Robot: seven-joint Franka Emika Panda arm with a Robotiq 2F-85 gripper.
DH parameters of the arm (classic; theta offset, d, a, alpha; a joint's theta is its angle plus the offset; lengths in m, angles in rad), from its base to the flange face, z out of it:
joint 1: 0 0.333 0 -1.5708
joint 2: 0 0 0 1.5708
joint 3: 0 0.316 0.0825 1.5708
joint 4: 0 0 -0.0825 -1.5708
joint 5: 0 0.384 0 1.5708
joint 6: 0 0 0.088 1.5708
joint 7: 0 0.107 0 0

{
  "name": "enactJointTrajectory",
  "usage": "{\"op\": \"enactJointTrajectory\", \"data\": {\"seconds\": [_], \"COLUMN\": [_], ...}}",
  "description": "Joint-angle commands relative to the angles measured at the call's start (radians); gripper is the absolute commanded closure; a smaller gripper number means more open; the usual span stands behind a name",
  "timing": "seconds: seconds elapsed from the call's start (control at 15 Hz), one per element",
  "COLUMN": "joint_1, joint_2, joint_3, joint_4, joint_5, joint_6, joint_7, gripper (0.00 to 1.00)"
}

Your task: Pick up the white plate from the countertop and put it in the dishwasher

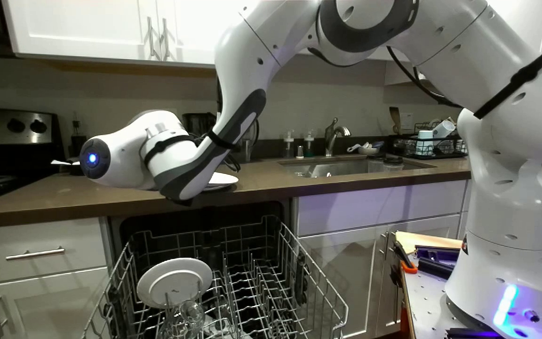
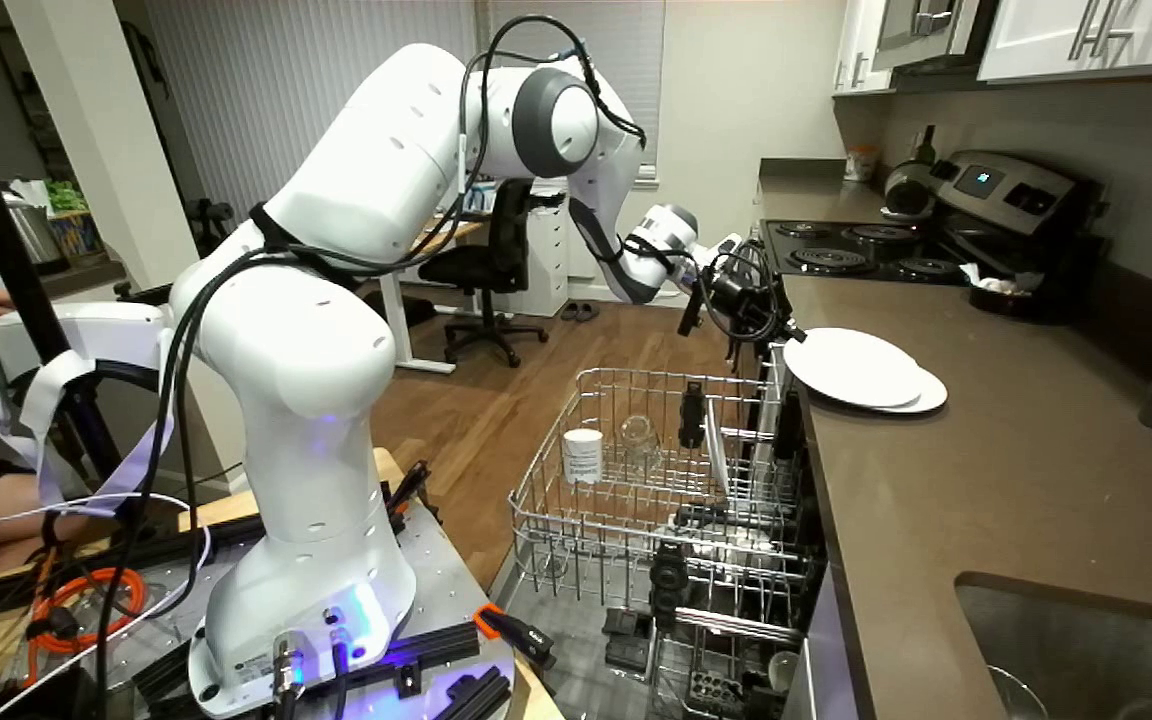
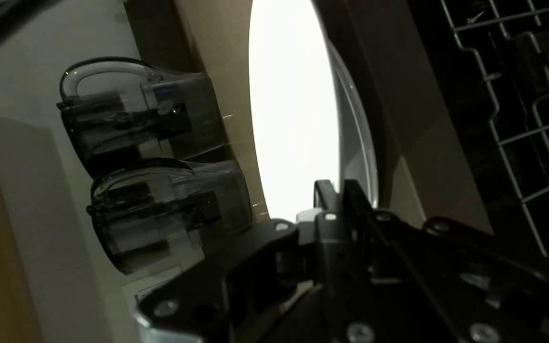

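The white plate (image 3: pixel 296 105) is plain and round. My gripper (image 3: pixel 336 188) is shut on its edge, with one finger on each face. In an exterior view my gripper (image 2: pixel 794 334) holds the near rim of the white plate (image 2: pixel 848 366), which overlaps a second plate (image 2: pixel 921 392) on the brown countertop (image 2: pixel 996 470). The held rim looks a little raised. In an exterior view the arm hides the gripper and most of the white plate (image 1: pixel 223 179). The dishwasher (image 1: pixel 200 216) stands open below the counter, its wire rack (image 1: pixel 317 269) pulled out.
A white dish with a ringed centre (image 1: pixel 174 282) stands in the rack with glasses (image 1: pixel 188 318) and a white cup (image 2: pixel 582 455). Two clear pitchers (image 3: pixel 141 109) stand behind the plates. The stove (image 2: pixel 866 245) and sink (image 1: pixel 332 167) flank the counter.
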Motion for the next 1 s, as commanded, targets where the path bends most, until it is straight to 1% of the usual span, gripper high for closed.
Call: {"op": "enactJointTrajectory", "data": {"seconds": [0.0, 0.33, 0.67, 0.93], "joint_1": [0.014, 0.027, 0.035, 0.033], "joint_2": [-0.052, -0.070, -0.091, -0.117], "joint_3": [0.007, 0.012, 0.023, 0.046], "joint_4": [-0.064, -0.099, -0.137, -0.171], "joint_5": [-0.034, -0.068, -0.109, -0.102], "joint_6": [-0.045, -0.061, -0.108, -0.154], "joint_7": [0.035, 0.041, 0.078, 0.085], "gripper": [0.93, 0.93, 0.93, 0.93]}}
